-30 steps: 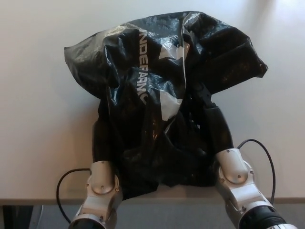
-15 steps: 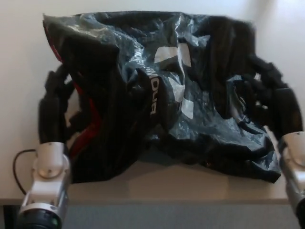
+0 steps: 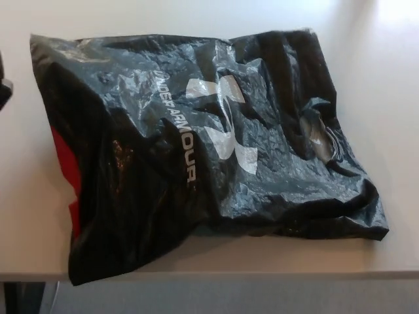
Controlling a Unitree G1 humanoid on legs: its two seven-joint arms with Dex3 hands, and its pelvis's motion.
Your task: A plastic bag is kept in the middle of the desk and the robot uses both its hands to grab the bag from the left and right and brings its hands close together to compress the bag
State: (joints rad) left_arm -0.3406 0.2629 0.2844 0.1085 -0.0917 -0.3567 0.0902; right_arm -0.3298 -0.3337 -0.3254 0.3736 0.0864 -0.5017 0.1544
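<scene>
From the head view, the black plastic bag (image 3: pixel 203 157) is lying spread and crumpled across the middle of the white surface (image 3: pixel 380 85), its near left corner overhanging the near edge, red showing along its left side. Of the robot hands, only a bit of the left one is showing, so I cannot tell their state.

Left robot hand at left edge: cut off, too little shows to tell its state.
Inside of plastic bag (image 3: pixel 196 150): hidden.
Tabletop (image 3: pixel 366 72): partly covered.
</scene>
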